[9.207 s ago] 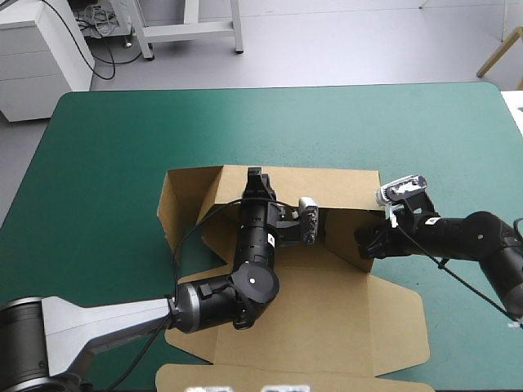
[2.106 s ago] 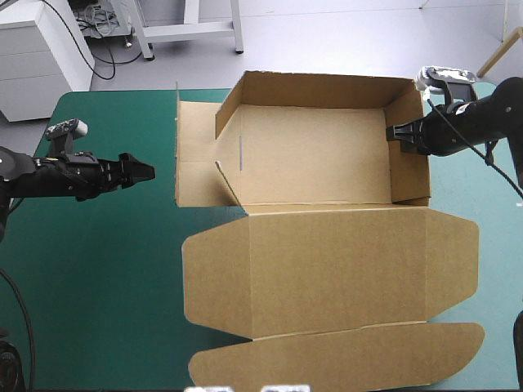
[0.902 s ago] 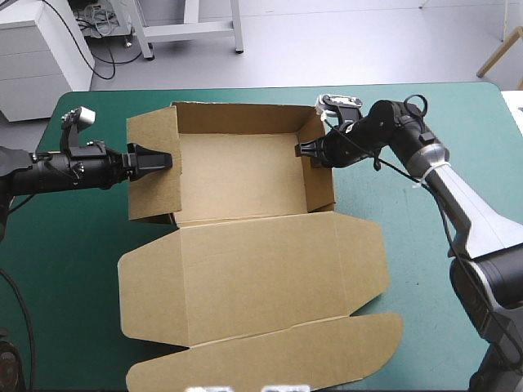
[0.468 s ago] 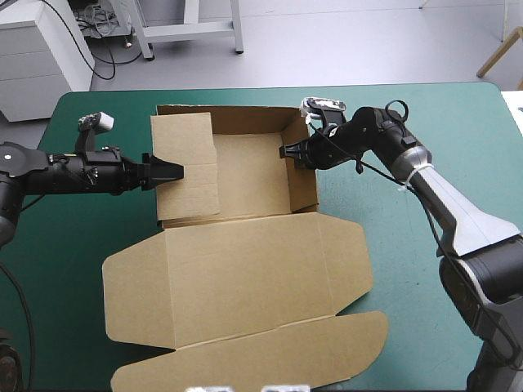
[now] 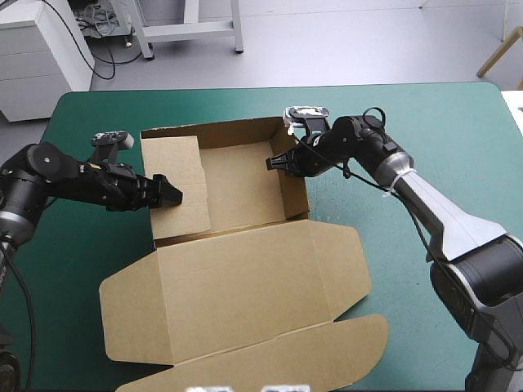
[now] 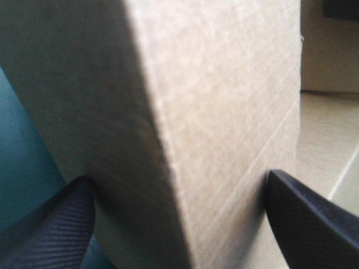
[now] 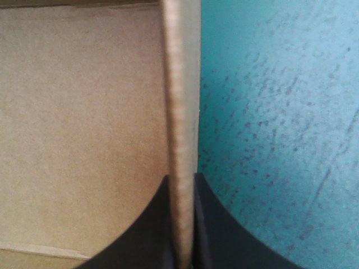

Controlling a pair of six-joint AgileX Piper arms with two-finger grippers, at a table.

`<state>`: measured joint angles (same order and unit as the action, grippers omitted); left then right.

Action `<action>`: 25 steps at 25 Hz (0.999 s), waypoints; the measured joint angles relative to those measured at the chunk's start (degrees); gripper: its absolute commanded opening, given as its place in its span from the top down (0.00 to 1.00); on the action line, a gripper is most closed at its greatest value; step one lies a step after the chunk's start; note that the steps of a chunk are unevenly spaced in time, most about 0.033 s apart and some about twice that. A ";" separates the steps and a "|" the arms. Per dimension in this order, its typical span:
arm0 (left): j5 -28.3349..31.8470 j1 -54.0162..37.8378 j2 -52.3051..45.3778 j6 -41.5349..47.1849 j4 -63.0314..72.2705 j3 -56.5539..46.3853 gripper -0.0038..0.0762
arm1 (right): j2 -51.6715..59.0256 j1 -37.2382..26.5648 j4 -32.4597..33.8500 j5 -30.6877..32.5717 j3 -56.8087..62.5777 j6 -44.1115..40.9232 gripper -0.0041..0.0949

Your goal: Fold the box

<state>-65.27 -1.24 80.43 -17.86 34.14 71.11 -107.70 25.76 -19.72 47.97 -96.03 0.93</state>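
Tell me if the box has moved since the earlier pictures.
Yes. The box has slid toward the table's left edge: its right wall, earlier nearer the table's right edge, now stands about mid-table.

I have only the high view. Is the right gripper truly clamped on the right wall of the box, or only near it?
Observer: Clamped. The right wrist view shows the right gripper shut on the box, the wall's edge running out between its fingers.
Operator: And the other arm?
Observer: The left gripper is open. In the left wrist view, its fingers stand apart with the left wall's fold between them.
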 measured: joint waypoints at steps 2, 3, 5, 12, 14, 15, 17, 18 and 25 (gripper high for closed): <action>1.22 1.89 0.00 3.88 -3.82 0.00 0.32 | 0.00 0.72 1.45 0.00 0.00 -0.93 0.98; 1.84 2.84 0.00 6.19 -6.33 0.00 0.35 | 0.00 1.15 2.19 0.00 0.00 -1.78 0.98; 2.43 4.34 0.00 10.48 -9.87 0.00 0.45 | 0.00 1.90 3.23 0.20 0.00 -2.88 0.98; 2.81 7.53 0.00 21.98 -22.28 0.00 0.87 | 0.00 2.87 4.07 3.01 0.00 -5.89 0.98; 3.32 7.55 0.05 23.14 -23.07 0.00 0.96 | 0.00 2.92 4.49 4.07 0.00 -6.88 0.98; 3.71 7.55 0.12 23.81 -24.39 0.00 0.96 | 0.00 2.88 4.62 4.94 0.00 -7.99 0.98; 3.82 8.69 0.37 24.31 -27.55 -0.05 0.96 | 0.06 3.11 4.96 5.36 0.00 -9.11 0.98; 3.90 9.64 0.50 25.00 -29.45 -0.05 0.96 | 0.27 3.23 5.66 5.52 0.00 -9.43 0.98; 3.35 14.24 5.32 28.18 -32.07 3.54 0.96 | 2.80 2.84 12.32 9.36 0.00 -12.06 0.98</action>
<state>-61.92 13.00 85.75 10.33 2.07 74.65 -104.90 28.60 -7.40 57.33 -96.03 -11.13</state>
